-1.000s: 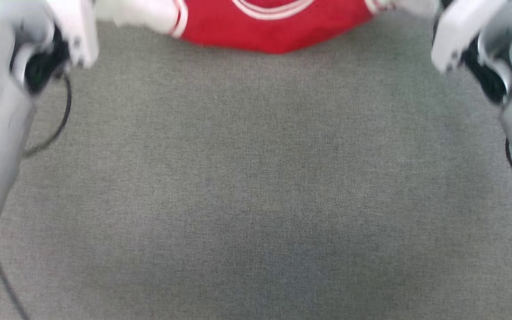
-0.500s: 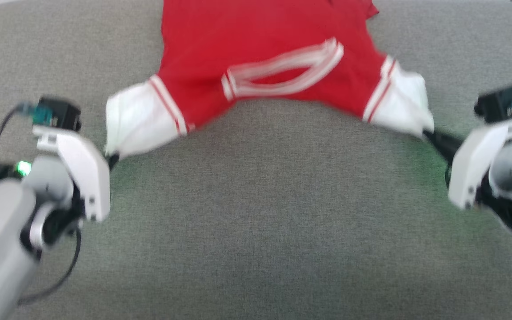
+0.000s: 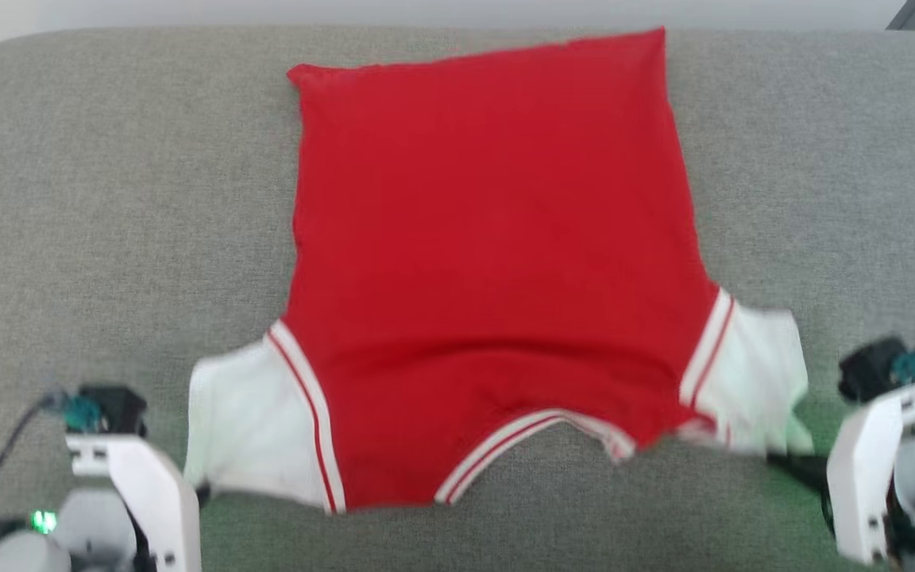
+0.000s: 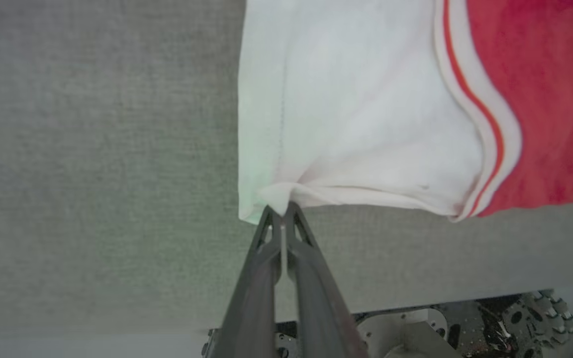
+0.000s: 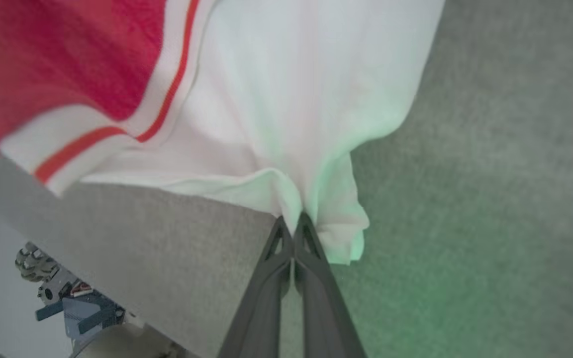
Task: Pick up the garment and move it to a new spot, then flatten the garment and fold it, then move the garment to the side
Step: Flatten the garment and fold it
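Left gripper [image 4: 280,215] is pinched shut on one white sleeve [image 4: 356,124] corner, right gripper [image 5: 294,223] on the other. The jersey T-shirt [image 3: 489,262] is spread on the grey fabric surface [image 3: 108,199], hem farthest. Flattening is judged in hand; release and folding are called for next.

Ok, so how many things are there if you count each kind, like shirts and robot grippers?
1 red shirt
2 grippers: left gripper and right gripper, each pinched shut on the shirt
1 grey cloth-covered surface
Total: 4
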Robot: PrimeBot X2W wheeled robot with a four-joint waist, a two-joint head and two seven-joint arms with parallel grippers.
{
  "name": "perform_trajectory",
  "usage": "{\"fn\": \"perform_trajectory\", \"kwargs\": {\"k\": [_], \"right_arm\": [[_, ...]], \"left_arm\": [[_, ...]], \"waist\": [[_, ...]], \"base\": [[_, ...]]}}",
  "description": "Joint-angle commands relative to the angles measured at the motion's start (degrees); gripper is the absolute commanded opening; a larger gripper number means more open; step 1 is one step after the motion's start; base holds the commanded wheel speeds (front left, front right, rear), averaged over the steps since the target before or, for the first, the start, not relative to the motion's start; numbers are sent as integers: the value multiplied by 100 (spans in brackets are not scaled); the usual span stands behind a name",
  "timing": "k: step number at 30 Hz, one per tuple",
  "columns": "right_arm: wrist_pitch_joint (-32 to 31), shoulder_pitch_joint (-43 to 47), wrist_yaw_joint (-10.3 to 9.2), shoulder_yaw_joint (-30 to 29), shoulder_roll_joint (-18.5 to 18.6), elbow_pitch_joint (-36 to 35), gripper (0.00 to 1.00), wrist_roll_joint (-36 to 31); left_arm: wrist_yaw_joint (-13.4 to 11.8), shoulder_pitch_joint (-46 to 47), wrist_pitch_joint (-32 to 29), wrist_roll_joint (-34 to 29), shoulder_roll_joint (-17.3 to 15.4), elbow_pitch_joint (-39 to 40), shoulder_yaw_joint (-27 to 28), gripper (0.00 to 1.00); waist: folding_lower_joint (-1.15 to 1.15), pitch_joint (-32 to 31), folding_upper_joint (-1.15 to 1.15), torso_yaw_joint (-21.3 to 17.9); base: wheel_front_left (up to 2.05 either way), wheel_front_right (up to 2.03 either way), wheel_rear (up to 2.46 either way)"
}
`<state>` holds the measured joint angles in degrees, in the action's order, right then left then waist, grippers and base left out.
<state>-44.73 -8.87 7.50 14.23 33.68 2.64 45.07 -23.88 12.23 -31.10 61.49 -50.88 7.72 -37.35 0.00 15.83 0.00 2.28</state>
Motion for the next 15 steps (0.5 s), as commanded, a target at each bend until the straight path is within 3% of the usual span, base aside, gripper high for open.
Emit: {"fn": "perform_trajectory", "kwargs": {"k": [1,8,13,14,15], "right_arm": [[-400,453,-2,-59,4,-98,0,66],[-1189,1358,-3,-523,-197,-643,0,37],[-1193,1459,-2,-674,-383,-990,0,-169],[-1122,1419,-2,-749,-434,-1077,44,-236],[-1093,1380,-3,-820,-481,-1164,100,-279]], "left_arm": [[-204,-275,-74,115,-103,141,-13,0],[-560,-725,-56,194,-176,424,-16,0],[-571,-681,56,146,-97,490,23,0],[-561,-664,78,138,-82,495,29,0],[-554,-642,111,153,-51,514,47,0]], "waist": [[0,-16,0,-2],[0,29,0,47],[0,122,0,62],[0,142,0,62],[0,162,0,62]], "base": [[0,0,0],[0,0,0],[0,0,0],[0,0,0],[0,0,0]]}}
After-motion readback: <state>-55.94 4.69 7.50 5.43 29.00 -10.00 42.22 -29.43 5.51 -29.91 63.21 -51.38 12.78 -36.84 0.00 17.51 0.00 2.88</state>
